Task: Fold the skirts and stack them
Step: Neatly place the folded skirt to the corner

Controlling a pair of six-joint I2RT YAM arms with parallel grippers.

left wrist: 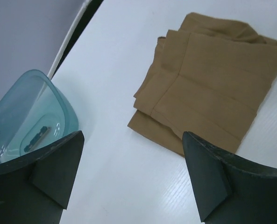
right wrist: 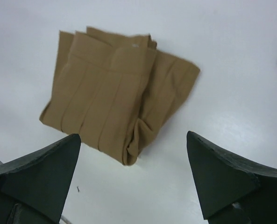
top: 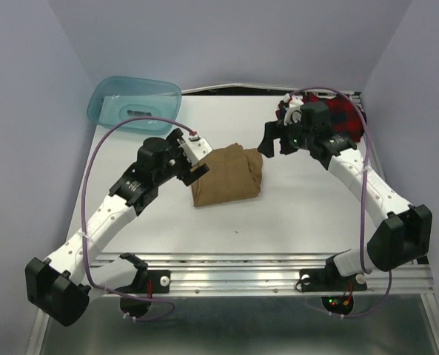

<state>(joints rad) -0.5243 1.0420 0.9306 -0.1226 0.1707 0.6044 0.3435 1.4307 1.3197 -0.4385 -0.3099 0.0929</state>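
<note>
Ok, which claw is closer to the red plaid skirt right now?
Right. The right claw hangs open just left of the red plaid skirt in the top view; the left claw is farther off, on the far side of the tan skirt.

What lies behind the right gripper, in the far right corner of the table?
A red plaid skirt, bunched up. The right gripper covers its left part, so its full shape, and whether it is folded, cannot be seen.
</note>
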